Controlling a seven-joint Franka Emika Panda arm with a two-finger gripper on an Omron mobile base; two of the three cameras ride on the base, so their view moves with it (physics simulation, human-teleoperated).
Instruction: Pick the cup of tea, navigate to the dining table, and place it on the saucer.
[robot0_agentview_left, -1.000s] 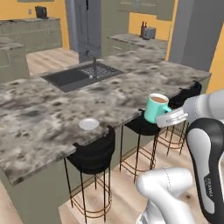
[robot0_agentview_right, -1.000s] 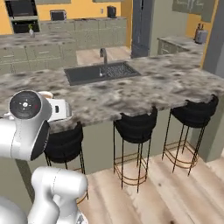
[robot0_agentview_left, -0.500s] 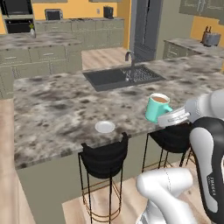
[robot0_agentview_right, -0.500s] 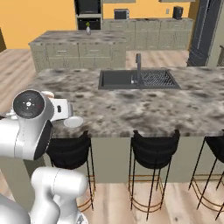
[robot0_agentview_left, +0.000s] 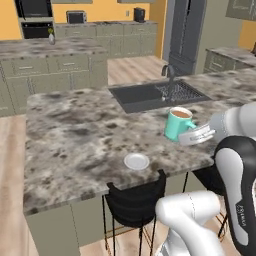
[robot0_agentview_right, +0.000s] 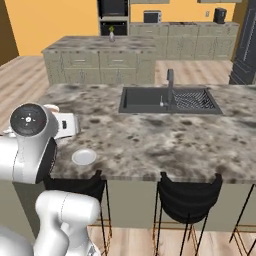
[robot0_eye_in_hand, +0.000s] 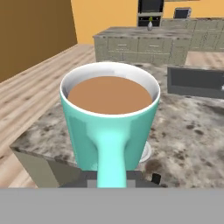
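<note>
Teal glossy cup of tea (robot0_agentview_left: 178, 123) apparently clamped over mottled granite dining table (robot0_agentview_left: 75, 135).

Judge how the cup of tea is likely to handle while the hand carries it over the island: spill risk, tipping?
The cup of tea is filled near its rim, so jerks would likely slosh it. Held upright in the hand by its handle side, it looks rigid. The small saucer leaves little placement margin.

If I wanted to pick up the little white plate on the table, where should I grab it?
The saucer is flat, thin and round, lying near the dining table's front edge by the chairs. A pincer would probably do best pinching its rim, coming in low from that edge side. It has no handle, and its flat top gives nothing to squeeze from above.
</note>
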